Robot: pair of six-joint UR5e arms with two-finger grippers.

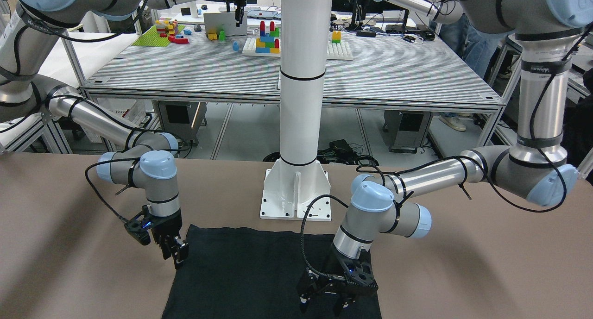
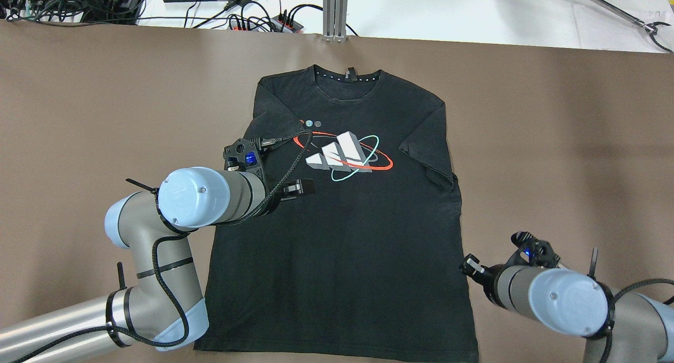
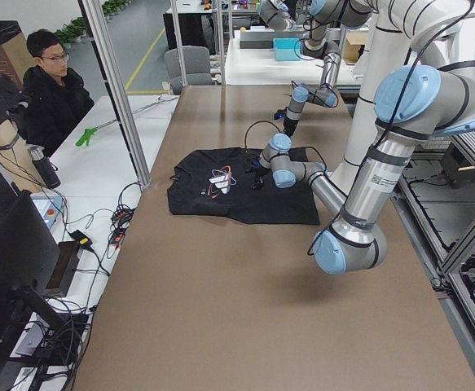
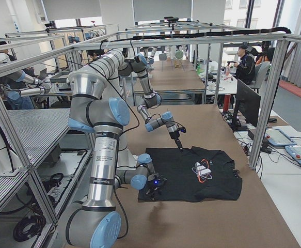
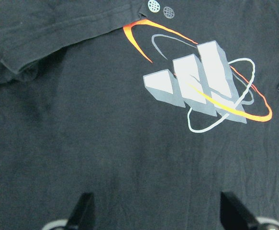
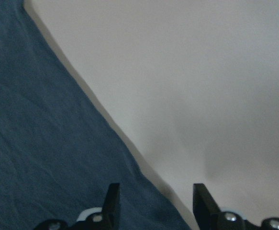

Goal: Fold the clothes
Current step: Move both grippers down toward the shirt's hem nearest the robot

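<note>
the shirt [image 2: 342, 236] lay flat on the desk [image 2: 553, 141]. the left claw [image 5: 155, 211] hung open above it, the right claw [image 6: 153, 201] open at its edge.

Bare worktop [image 2: 553, 141] lies open on both sides of the black shirt [image 2: 342, 257] and beyond its collar, up to the cables [image 2: 253, 20] and the post [image 2: 334, 10] at the far edge. The left tool [image 1: 323, 304] hangs over the shirt's chest, and the right tool [image 1: 178, 256] is at its side edge. The white pillar base [image 1: 295, 194] stands near the hem.
</note>
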